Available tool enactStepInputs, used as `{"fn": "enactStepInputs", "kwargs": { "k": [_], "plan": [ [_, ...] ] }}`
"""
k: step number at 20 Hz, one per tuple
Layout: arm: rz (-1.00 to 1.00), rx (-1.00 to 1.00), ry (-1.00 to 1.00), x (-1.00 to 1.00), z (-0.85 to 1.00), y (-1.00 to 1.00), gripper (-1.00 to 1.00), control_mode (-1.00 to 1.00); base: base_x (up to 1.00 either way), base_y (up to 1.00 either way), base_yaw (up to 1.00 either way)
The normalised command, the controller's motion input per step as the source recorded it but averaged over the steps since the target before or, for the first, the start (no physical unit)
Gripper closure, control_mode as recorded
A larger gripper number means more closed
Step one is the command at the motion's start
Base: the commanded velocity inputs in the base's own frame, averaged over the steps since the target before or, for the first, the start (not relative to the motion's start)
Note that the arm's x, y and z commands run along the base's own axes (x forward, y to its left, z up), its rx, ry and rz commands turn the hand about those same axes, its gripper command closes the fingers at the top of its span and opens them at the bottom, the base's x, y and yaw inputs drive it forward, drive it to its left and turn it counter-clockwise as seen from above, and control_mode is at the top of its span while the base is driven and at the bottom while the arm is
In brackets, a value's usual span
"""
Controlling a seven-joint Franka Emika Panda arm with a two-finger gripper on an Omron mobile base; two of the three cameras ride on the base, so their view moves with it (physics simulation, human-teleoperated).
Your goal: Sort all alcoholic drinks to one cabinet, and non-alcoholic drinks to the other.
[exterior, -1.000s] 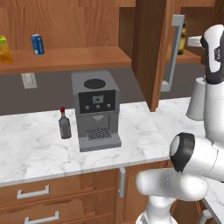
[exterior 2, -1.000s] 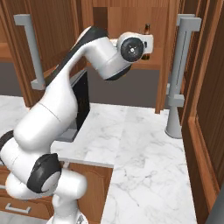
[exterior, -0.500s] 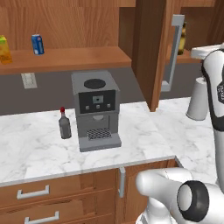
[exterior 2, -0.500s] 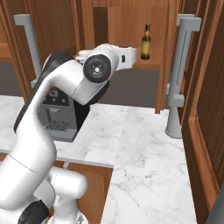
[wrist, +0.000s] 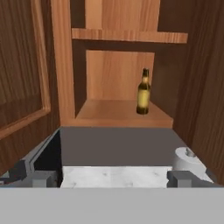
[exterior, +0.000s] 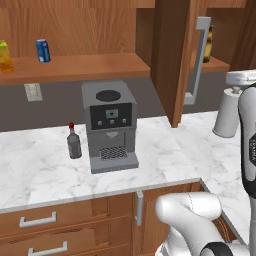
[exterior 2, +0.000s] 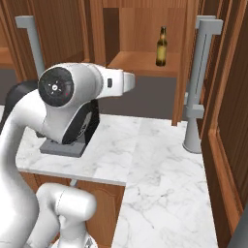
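Observation:
The brown beer bottle [wrist: 142, 92] stands upright on the lower shelf of the open right cabinet [exterior 2: 145, 60]; it shows there too [exterior 2: 161, 46], and half hidden behind the door handle [exterior: 208, 44]. My gripper [wrist: 111, 178] is open and holds nothing, well back from the bottle and facing it. The grey bottle with a red cap [exterior: 74, 142] stands on the counter left of the coffee machine [exterior: 110, 125]. On the left shelf stand the blue soda can [exterior: 43, 50] and the yellow-orange juice carton [exterior: 5, 56].
A paper towel roll [exterior: 227, 112] stands on the marble counter [exterior: 40, 165] at the right, near my arm [exterior: 248, 140]. The cabinet door with a long grey handle [exterior: 196, 60] hangs open between the two shelves. Another handle [exterior 2: 206, 72] stands right of the bottle.
My arm has drawn back out of the right cabinet and swung left. The beer bottle, hidden behind the hand a second ago, now stands free on the shelf.

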Motion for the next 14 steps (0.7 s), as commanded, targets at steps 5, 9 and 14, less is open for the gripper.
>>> {"fn": "enactStepInputs", "kwargs": {
  "k": [5, 9, 14],
  "plan": [
    [-0.08, 0.00, 0.27, -0.90, -0.18, 0.18, -1.00, -1.00, 0.00, 0.00, 0.00],
    [-0.03, 0.00, 0.15, -0.62, -0.51, 0.28, -1.00, -1.00, 0.00, 0.00, 0.00],
    [-0.01, 0.00, 0.06, -0.30, -0.55, 0.28, -1.00, -1.00, 0.00, 0.00, 0.00]
  ]
}}
